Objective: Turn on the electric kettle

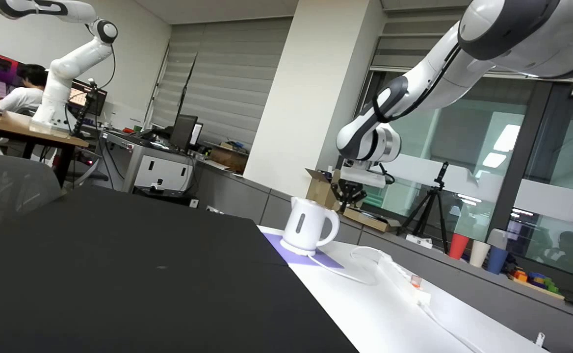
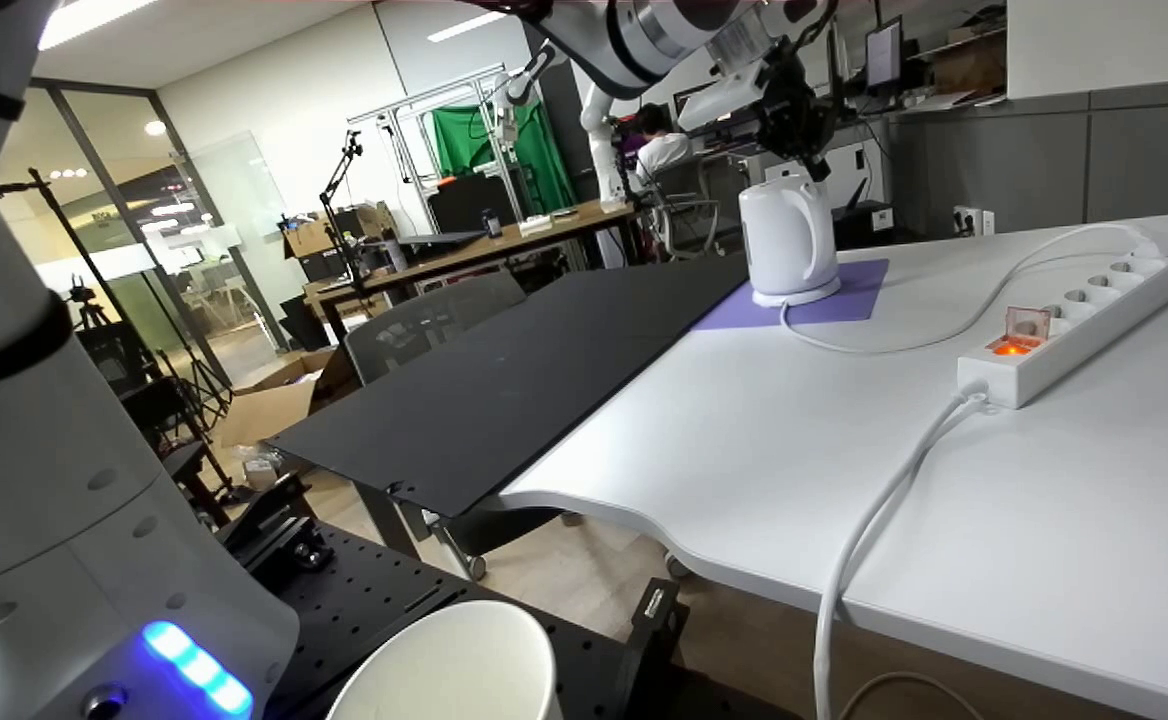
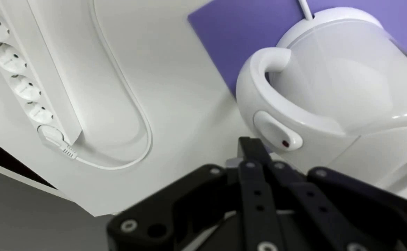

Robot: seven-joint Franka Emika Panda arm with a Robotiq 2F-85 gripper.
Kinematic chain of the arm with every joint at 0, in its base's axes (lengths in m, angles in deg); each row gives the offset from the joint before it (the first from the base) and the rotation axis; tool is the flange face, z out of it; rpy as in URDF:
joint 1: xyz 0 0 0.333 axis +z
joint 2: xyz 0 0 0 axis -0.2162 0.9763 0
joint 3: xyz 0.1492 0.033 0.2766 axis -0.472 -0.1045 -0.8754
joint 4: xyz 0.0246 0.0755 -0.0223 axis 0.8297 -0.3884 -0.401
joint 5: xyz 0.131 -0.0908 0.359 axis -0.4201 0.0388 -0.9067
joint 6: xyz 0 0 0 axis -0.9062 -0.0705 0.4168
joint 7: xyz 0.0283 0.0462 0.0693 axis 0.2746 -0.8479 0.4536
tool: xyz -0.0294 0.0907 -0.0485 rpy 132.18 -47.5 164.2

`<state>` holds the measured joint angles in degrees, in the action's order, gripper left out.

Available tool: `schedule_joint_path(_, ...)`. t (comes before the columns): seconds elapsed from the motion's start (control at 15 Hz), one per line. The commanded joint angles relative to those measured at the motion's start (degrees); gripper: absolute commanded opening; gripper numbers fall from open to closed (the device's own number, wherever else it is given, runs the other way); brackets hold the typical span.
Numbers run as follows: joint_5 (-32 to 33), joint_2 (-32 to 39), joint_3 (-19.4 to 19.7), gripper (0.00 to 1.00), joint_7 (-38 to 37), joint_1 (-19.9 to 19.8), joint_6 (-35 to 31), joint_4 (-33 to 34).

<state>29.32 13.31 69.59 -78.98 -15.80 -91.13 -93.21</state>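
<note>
The white electric kettle stands upright on a purple mat in both exterior views [image 1: 302,226] [image 2: 772,240]. In the wrist view the kettle [image 3: 343,76] fills the right side, with its loop handle [image 3: 255,83] facing the middle. An oval switch [image 3: 276,130] with a small dark red dot sits at the upper end of the handle. My gripper [image 3: 254,148] is shut and empty, its fingertips pressed together near the switch in the picture. In both exterior views the gripper [image 1: 344,206] [image 2: 816,168] hangs just above the handle side of the kettle. I cannot tell whether it touches.
A white power strip [image 2: 1094,320] with an orange-lit switch lies on the white table [image 2: 744,450]. The kettle's white cord [image 3: 127,83] loops to it. A black panel [image 2: 544,370] adjoins the table. Cups [image 1: 479,252] and a tripod [image 1: 429,211] stand on the window ledge.
</note>
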Motion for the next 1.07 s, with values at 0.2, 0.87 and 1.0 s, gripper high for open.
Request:
schedule_joint_path(0.2, 0.8, 3.5, 1.0, 0.0, -2.8, 0.4, 7.4, 7.3)
schedule_joint_path(0.87, -0.2, 4.4, -0.1, 0.0, -3.8, 0.0, 10.7, 9.7)
schedule_joint_path(1.0, -0.3, 4.5, -0.3, 0.0, -4.0, 0.0, 10.6, 9.8)
